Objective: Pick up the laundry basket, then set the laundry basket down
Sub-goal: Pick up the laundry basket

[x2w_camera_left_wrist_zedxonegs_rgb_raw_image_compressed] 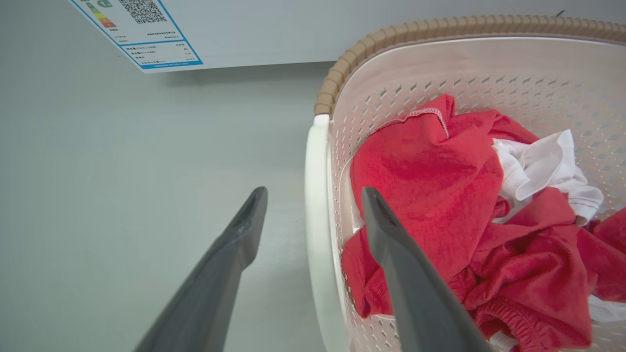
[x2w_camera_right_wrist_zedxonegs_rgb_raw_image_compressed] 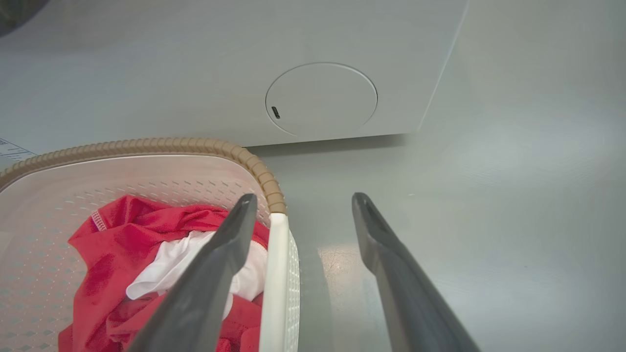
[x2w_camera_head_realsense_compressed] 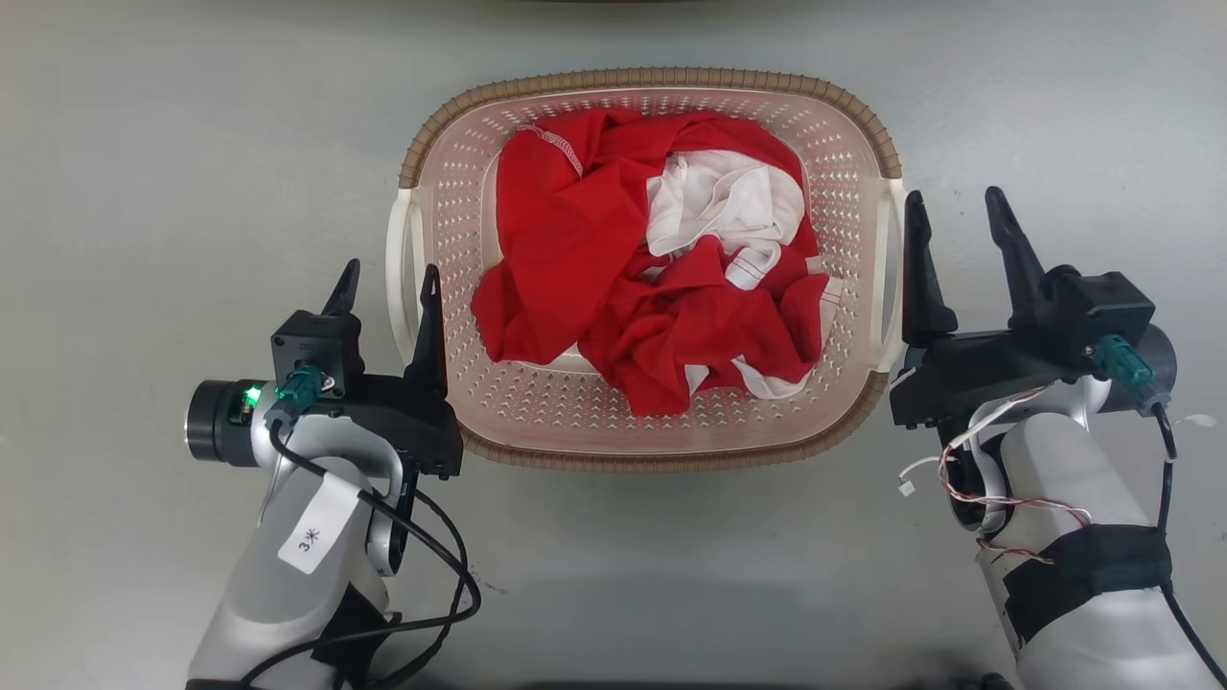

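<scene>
Left gripper (x2w_camera_head_realsense_compressed: 388, 280) and right gripper (x2w_camera_head_realsense_compressed: 957, 216) gape by basket (x2w_camera_head_realsense_compressed: 652, 79) handles (x2w_camera_head_realsense_compressed: 395, 230) at 9 and 3 o'clock; uneven clamping could tilt it, spilling clothes (x2w_camera_head_realsense_compressed: 575, 240).

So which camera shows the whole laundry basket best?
The head view: it looks down on the whole laundry basket. The left wrist view catches its left handle; the right wrist view, its right handle.

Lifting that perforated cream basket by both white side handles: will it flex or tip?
Probably light: the cream-pink perforated plastic laundry basket holds crumpled red and white clothes. Its holed walls may flex. White loop handles sit opposite, load centred, so tipping seems unlikely.
</scene>
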{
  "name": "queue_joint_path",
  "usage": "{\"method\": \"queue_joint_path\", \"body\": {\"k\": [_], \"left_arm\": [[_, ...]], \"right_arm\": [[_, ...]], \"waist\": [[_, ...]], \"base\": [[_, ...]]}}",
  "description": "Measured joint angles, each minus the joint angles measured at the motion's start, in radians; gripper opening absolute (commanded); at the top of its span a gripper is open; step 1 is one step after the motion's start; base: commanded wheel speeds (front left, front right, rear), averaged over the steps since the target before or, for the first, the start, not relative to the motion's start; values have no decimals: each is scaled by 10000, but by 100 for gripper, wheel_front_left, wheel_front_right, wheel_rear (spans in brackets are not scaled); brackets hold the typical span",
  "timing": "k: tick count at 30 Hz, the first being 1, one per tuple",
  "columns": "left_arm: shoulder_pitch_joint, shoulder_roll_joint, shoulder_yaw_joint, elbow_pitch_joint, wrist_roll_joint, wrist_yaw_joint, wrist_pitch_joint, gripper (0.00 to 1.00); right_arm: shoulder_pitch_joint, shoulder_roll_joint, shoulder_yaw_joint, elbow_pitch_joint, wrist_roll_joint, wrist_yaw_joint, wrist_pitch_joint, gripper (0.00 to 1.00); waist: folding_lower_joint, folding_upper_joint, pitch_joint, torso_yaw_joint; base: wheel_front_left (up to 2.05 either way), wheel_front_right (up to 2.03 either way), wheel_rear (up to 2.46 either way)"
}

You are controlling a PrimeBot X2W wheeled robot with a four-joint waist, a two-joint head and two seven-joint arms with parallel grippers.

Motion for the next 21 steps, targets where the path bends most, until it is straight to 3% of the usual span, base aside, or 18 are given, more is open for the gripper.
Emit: {"method": "queue_joint_path", "body": {"k": [13, 21], "left_arm": [[-462, -6, -263, 984, -431, -82, 0, 100], [-716, -10, -704, 1517, -713, -84, 0, 100]], "right_arm": [[-380, 21, 443, 918, 75, 44, 0, 100], [-575, 21, 1208, 1829, 694, -115, 0, 100]], "waist": [[0, -1, 215, -24], [0, -1, 289, 38]], "base": [[0, 0, 0], [0, 0, 0]]}}
